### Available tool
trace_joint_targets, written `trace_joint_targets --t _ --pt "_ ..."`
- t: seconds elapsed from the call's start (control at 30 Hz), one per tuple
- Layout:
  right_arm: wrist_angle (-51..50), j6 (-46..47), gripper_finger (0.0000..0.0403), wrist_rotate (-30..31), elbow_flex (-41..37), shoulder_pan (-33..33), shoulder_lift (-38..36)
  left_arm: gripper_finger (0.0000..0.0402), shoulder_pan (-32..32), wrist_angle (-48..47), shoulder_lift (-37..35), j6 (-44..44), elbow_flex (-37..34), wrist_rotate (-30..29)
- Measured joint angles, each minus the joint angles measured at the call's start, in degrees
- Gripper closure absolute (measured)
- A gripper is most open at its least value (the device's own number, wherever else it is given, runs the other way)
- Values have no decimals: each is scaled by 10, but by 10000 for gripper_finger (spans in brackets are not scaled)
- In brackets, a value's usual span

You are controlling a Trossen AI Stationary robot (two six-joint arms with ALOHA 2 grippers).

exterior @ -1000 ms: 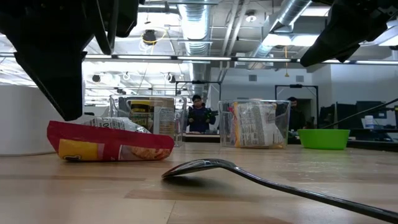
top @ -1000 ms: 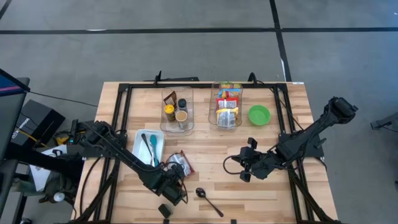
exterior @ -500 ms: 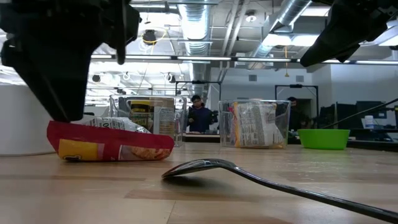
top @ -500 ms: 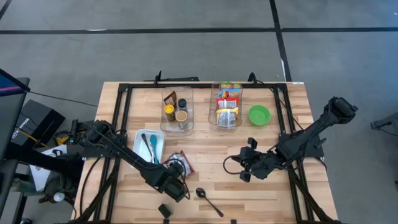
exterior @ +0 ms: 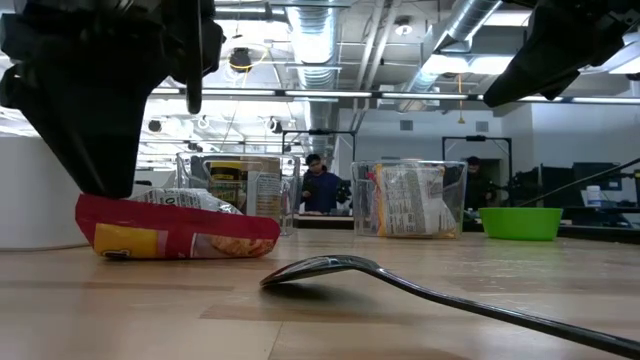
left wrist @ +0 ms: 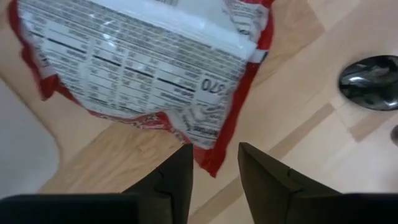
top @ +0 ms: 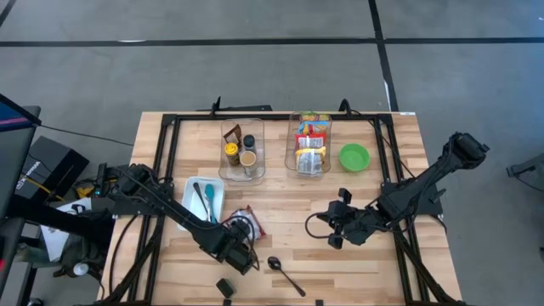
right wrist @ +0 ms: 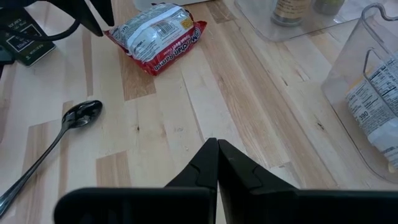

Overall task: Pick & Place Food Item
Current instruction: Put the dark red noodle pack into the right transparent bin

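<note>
A red and white ramen packet lies flat on the wooden table, near its front left; it also shows in the low view and the right wrist view. My left gripper is open just on the near side of the packet. In the left wrist view its fingers stand on either side of the packet's near red corner, low over the table. My right gripper is shut and empty, above the table's right half, with its closed fingertips pointing toward the packet.
A black spoon lies right of my left gripper, near the front edge. A white tray with utensils sits left of the packet. Two clear bins and a green bowl stand at the back. A small black object lies at the front edge.
My left gripper has barely moved: it was already at the ramen packet's near corner, and still stands over it. The packet has not moved.
</note>
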Motion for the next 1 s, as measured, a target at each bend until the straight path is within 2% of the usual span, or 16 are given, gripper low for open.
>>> trace_joint_targets --t 0.2,0.3,0.5,1.0 --pt "0 0 403 0 0 0 0 271 0 5 0 -14 -20 0" --pt "0 0 403 0 0 0 0 270 0 48 0 -15 -42 6" --pt "0 0 403 0 0 0 0 278 -1 62 -3 -15 -54 15" --pt "0 0 403 0 0 0 0 345 0 57 -1 -16 -55 5"
